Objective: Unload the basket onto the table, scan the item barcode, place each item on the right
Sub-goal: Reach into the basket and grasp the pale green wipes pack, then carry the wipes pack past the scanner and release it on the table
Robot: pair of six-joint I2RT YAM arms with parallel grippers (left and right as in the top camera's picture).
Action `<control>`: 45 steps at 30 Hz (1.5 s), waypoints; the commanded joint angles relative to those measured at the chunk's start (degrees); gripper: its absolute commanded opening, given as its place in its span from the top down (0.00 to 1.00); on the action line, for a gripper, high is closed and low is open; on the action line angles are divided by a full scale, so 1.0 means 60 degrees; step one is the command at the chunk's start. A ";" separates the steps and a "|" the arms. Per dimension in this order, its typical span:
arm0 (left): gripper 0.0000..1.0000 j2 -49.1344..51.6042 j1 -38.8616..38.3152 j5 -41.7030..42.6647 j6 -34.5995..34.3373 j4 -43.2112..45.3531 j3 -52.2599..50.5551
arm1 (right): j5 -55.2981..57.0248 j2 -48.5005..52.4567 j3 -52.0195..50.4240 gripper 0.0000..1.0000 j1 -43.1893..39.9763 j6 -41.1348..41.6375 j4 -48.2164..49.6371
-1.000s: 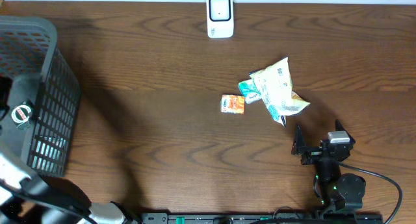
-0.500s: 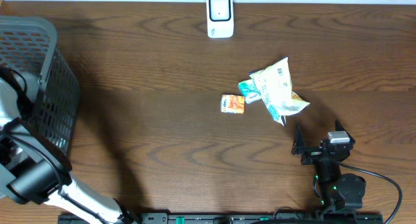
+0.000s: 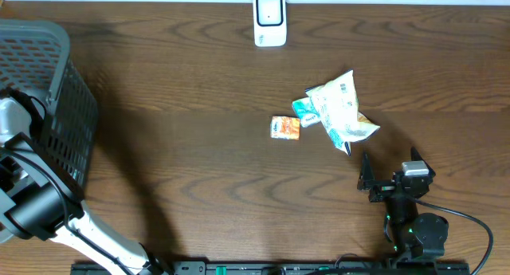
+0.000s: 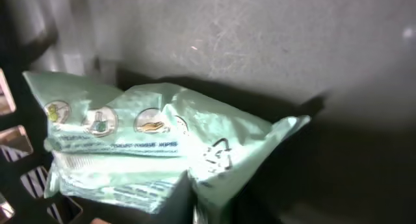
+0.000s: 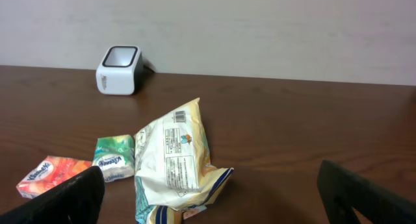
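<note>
Inside the basket (image 3: 76, 108) at the table's (image 3: 199, 84) left edge, left gripper is closed, apparently on a fold of the wipes pack (image 4: 156, 152), presumably to carry it to the scanner (image 3: 269, 20) at the far edge. Right gripper (image 3: 389, 173) sits wide open near the front edge, clear of that path.

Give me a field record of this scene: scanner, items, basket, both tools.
scanner: white, far edge, centre
loose items: snack bag, orange tissue pack, green tissue pack, clustered right of centre
basket: dark mesh, left edge, holds a pale green wipes pack
left tool: shut, down in the basket, grip unconfirmed
right tool: open, empty, near the snack bag
</note>
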 commanded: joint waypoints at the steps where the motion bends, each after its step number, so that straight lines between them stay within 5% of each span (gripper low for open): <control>1: 0.93 0.0208 0.0066 0.0565 -0.0025 0.0040 -0.0120 | -0.0062 -0.0044 -0.0007 0.01 0.0066 -0.0138 -0.0040; 9: 0.93 -0.1133 0.0066 0.1541 0.0463 0.0058 0.0743 | -0.0062 -0.0044 -0.0007 0.01 0.0066 -0.0138 -0.0040; 18: 0.93 -0.5665 0.0055 0.2659 0.0470 0.1701 0.0936 | -0.0058 -0.0044 -0.0007 0.01 0.0066 -0.0138 -0.0040; 25: 0.93 -0.8397 -0.0120 0.6160 0.0583 0.2477 0.0933 | -0.0062 -0.0044 -0.0007 0.01 0.0066 -0.0138 -0.0040; 33: 0.93 -0.9431 -0.3996 0.7144 0.3909 0.3665 0.0911 | -0.0058 -0.0044 -0.0007 0.01 0.0066 -0.0138 -0.0040; 40: 0.93 -0.8193 -0.7796 0.7140 0.6634 0.3668 0.0608 | -0.0062 -0.0044 -0.0007 0.01 0.0066 -0.0138 -0.0040; 45: 0.93 -0.6808 -0.9158 0.7136 0.7715 0.3665 0.0608 | -0.0062 -0.0044 -0.0007 0.01 0.0066 -0.0138 -0.0040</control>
